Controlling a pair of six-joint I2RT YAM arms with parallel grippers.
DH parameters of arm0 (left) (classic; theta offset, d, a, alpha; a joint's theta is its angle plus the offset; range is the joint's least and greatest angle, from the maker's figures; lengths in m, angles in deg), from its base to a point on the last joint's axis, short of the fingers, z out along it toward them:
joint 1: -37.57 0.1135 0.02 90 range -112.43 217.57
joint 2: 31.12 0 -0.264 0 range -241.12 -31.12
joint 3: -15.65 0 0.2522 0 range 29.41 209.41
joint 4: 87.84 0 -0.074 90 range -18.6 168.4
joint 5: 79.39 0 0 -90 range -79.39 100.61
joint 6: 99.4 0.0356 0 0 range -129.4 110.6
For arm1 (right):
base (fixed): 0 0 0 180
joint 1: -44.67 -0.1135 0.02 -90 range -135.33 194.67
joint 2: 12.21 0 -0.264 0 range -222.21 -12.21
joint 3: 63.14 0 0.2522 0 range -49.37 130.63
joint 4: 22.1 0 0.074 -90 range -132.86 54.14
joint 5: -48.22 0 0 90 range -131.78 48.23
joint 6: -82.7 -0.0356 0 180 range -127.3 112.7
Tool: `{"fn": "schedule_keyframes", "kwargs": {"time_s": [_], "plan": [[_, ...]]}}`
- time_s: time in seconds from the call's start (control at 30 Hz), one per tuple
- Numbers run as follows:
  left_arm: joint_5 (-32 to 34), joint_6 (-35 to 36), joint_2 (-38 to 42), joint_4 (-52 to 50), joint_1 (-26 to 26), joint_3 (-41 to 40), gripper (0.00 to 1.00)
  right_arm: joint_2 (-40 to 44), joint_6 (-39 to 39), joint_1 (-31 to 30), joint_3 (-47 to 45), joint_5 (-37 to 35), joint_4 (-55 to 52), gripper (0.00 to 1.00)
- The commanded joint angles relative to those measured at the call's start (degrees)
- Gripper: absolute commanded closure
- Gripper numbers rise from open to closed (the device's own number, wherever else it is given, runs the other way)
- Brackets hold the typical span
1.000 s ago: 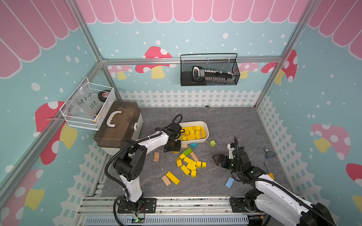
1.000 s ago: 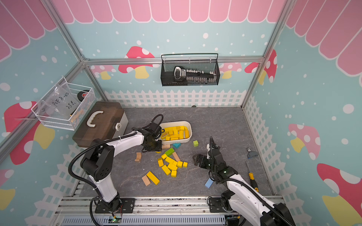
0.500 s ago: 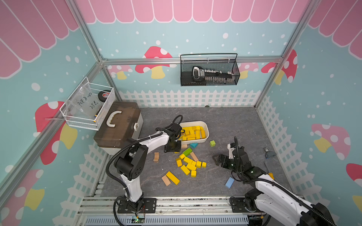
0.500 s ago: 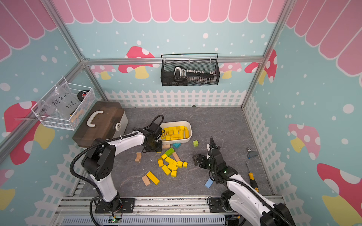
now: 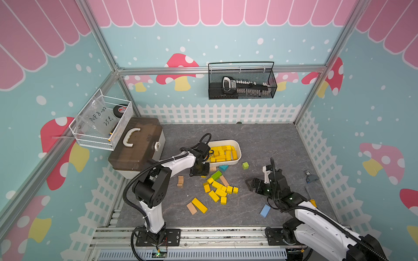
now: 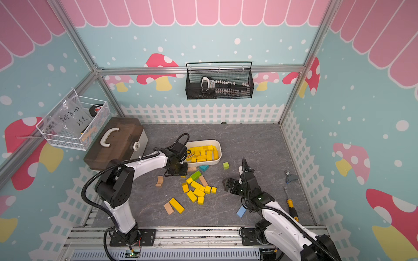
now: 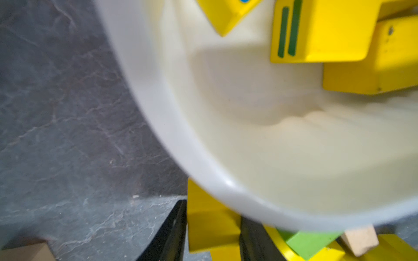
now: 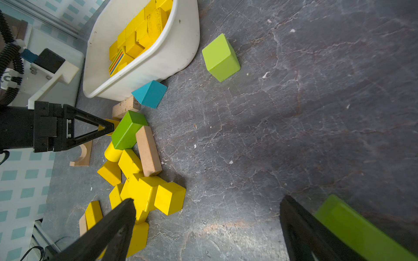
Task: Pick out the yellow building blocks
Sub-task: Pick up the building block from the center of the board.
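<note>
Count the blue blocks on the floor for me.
2. A teal wedge sits just outside the white tub, on its near side; a light blue block lies alone beside the right arm. More may be hidden from view.

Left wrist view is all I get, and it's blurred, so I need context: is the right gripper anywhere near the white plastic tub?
Observer: No; the right gripper hangs open over the grey floor, clear of the white plastic tub.
Operator: How many yellow blocks lie loose?
Observer: About ten yellow wooden blocks lie clustered on the floor outside the tub.
Operator: Any strays?
Observer: A lime green wooden cube sits alone, apart from the tub.
</note>
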Motion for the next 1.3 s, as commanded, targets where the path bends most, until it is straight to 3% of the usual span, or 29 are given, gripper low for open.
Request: {"fn": "schedule_keyframes", "kwargs": {"time_s": [0.0,0.43,0.7,1.27], "plan": [[-1.09,0.6,0.64,-0.87,-0.14,0.62,0.63,0.7,-0.78,-0.19,0.57,-0.61,-0.17,0.02],[-3.33,2.44,4.98,-3.77,-0.14,3.64,0.67,0.55,-0.71,-0.17,0.66,-0.51,-0.17,0.02],[-3.93,4.34,5.13,-8.5,-0.14,13.11,0.65,2.79,-0.61,-0.17,0.03,-0.87,-1.62,0.02],[-7.18,5.62,-15.11,-15.87,0.4,40.25,0.64,-2.69,0.95,-0.04,2.35,-0.9,-0.66,0.01]]}}
